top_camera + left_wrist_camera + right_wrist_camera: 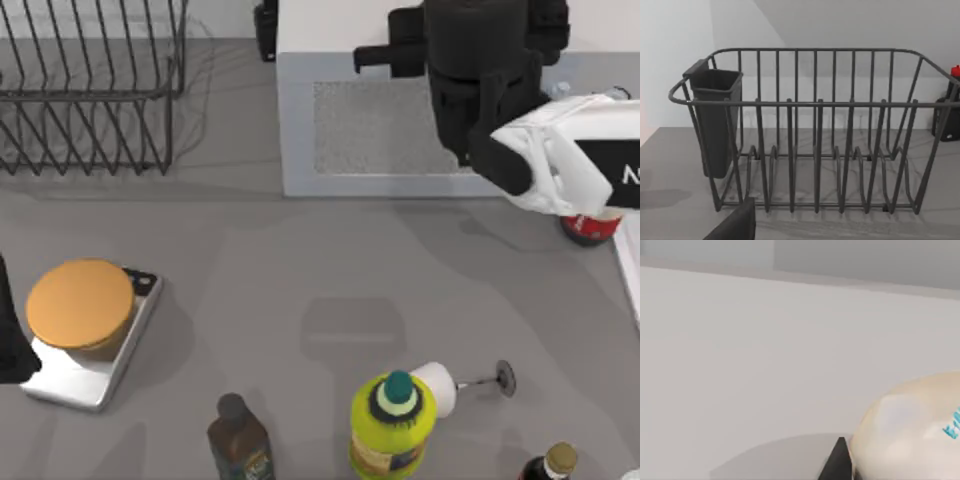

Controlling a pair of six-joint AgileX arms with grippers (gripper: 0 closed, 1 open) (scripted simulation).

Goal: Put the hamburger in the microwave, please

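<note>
The hamburger (80, 304), with a smooth golden-orange bun top, sits on a silver kitchen scale (75, 382) at the table's left. The white microwave (375, 125) stands at the back centre with its speckled grey window facing the table. My right gripper (468, 120) hangs over the right end of the microwave's front, and its black bulk hides that side of the door. In the right wrist view a white surface (765, 355) lies very close. My left arm (8, 330) is parked at the table's left edge beside the scale, and one dark fingertip (735, 226) juts into the left wrist view.
A black wire rack (90, 90) stands at the back left, straight ahead in the left wrist view (810, 135). Along the front stand a brown bottle (240, 445), a yellow-green bottle (392, 425), a white glass (440, 385) and a dark bottle (552, 464). A red can (590, 228) sits at the right.
</note>
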